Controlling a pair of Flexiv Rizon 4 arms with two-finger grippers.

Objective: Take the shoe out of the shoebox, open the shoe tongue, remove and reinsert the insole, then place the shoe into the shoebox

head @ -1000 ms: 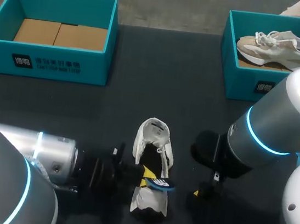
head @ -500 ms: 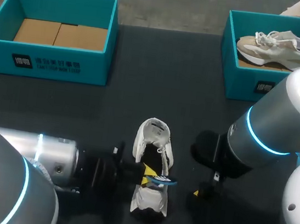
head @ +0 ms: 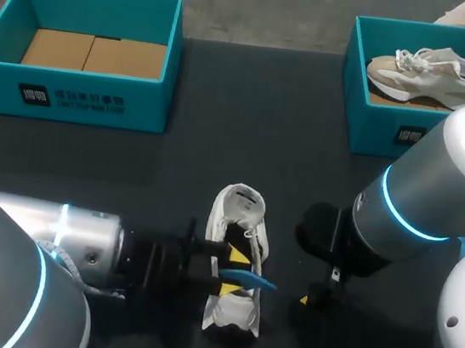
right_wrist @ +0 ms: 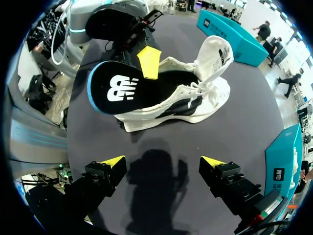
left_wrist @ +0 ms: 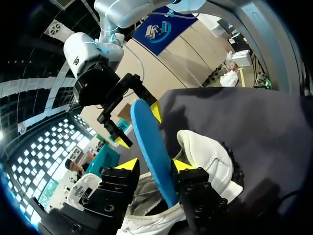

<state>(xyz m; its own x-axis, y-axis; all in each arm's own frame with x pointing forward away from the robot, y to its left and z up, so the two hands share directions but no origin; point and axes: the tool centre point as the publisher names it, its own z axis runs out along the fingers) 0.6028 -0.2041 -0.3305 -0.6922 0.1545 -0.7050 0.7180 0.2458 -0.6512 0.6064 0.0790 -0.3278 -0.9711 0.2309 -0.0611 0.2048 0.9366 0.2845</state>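
Observation:
A white shoe (head: pixel 239 218) lies on the black table near its front edge, tongue pulled up and back. A blue-edged black insole (head: pixel 246 279) sticks out of the heel opening. My left gripper (head: pixel 235 270) is at the shoe's heel with the insole (left_wrist: pixel 149 137) standing between its fingers. They are open, with a gap on one side. The shoe (left_wrist: pixel 210 161) lies just ahead of them. My right gripper (right_wrist: pixel 163 161) stands open beside the shoe (right_wrist: pixel 195 93), with nothing between its fingers. From there the insole (right_wrist: pixel 115 90) shows its printed black face, a left fingertip (right_wrist: pixel 149 61) in front of it.
An empty teal shoebox (head: pixel 71 97) stands at the back left. A second teal shoebox (head: pixel 392 131) at the back right holds a beige shoe (head: pixel 435 68). My right arm (head: pixel 436 192) hangs over the table's right side, with its gripper (head: pixel 314 301) under it.
My left gripper's fingers have spread apart around the insole, which has tipped lower toward the shoe. The right arm has not moved.

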